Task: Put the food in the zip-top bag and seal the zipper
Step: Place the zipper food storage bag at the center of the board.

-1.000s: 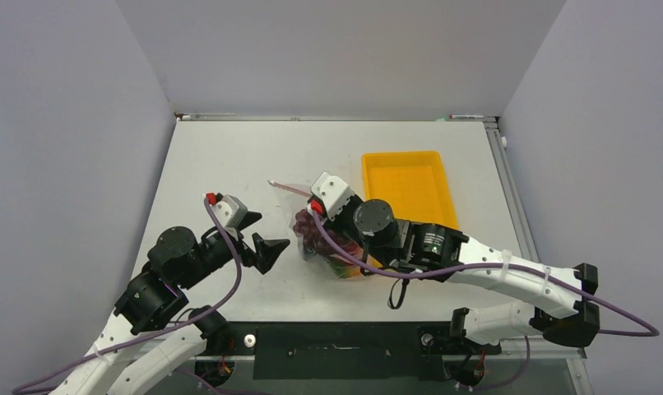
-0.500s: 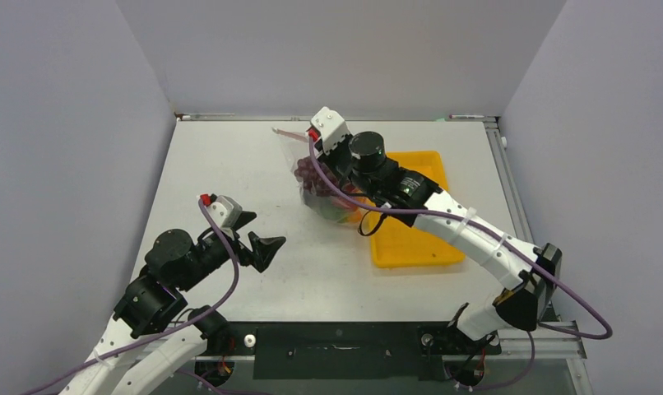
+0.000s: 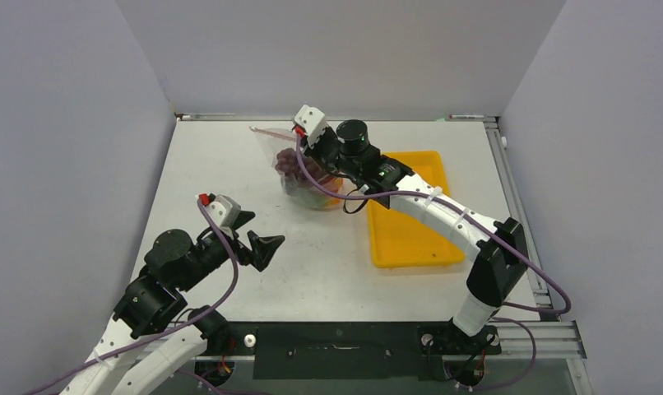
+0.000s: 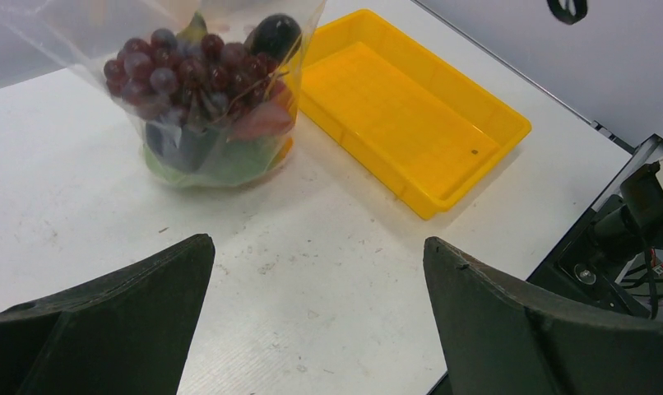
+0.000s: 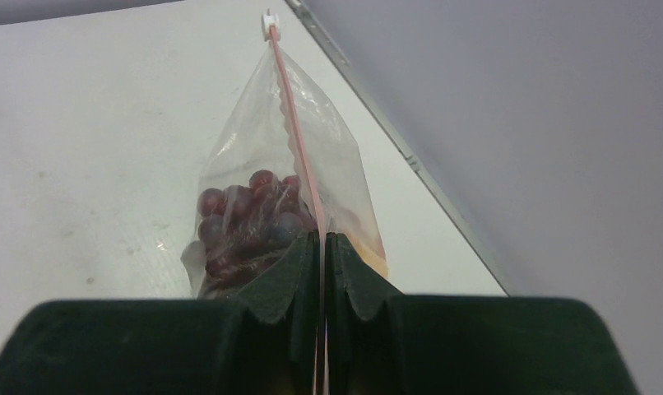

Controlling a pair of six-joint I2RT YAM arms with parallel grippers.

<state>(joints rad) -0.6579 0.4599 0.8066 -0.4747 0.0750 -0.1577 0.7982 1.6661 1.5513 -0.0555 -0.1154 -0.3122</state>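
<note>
White tabletop [image 3: 229,164], grey walls.

- Right gripper [image 5: 321,240]: jaws closed tight on the pink zipper [image 5: 293,111], holding the bag [image 3: 308,177] upright at upper centre of the top view.
- Left gripper [image 4: 317,243]: jaws spread wide, holding nothing, lower left.
- Change: over the last second the bag has moved up-frame, then left, off the yellow tray's [image 3: 410,222] edge.
- Zipper runs from the jaws toward the upper left, ending in a white tab [image 5: 268,25].
- Food: grapes [image 4: 172,74] and eggplant [image 4: 275,33] inside, the bag's bottom above the table.
</note>
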